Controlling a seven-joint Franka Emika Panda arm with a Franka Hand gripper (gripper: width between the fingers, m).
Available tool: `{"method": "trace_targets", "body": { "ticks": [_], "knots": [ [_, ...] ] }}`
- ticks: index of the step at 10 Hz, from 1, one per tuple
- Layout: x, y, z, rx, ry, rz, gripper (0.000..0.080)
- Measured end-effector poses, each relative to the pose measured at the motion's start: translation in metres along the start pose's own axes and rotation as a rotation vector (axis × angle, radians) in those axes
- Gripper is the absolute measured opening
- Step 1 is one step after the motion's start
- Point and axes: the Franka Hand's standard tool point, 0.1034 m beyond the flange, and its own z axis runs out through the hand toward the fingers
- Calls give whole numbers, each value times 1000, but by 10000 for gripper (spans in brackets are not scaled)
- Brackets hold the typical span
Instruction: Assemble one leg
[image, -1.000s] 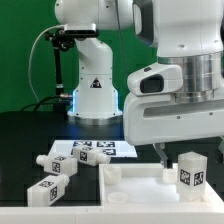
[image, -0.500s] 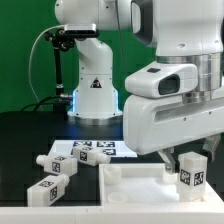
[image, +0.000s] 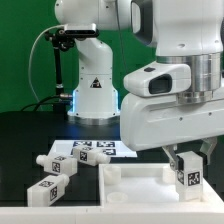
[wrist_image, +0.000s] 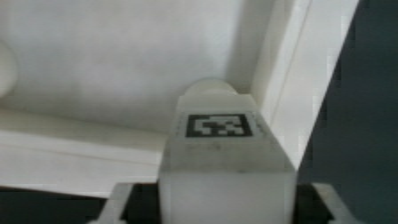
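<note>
Tabletop (image: 25, 135), black and mostly bare, carries everything here, and the biggest thing on it is the flat white panel (image: 135, 182) with its raised rim, lying directly under the hand (image: 188, 160). The arm's bulky white wrist housing (image: 165, 115) hangs above that panel and leaves most of it in plain sight in the exterior view. The marker board (image: 92, 150) lies off to the side of the hand, toward the exterior view's left, and three spare legs (image: 50, 175) rest farther out in the same direction, well apart from the fingers. The hand is closed on the leg (image: 188, 176), its dark fingers pinching the square body from two sides, with a tag sticker facing the exterior camera. In the wrist view the leg (wrist_image: 222, 150) points away from the hand toward a corner of the panel, just beside the rim (wrist_image: 285, 80), its far end standing in the corner socket. To do this step well, the robot should probably keep the leg upright and the grip firm, and turn the leg in the corner socket to screw it in, since a slight tilt or a nudge against the rim could jam the part or shift the panel.
</note>
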Motion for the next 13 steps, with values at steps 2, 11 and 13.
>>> {"method": "trace_targets", "body": {
  "ticks": [2,11,13],
  "knots": [
    [-1,-3,0,-12,2,249,285],
    [-3,-4,4,62,-33,1380,285],
    [-3,-3,4,64,-30,1363,285]
  ]
}}
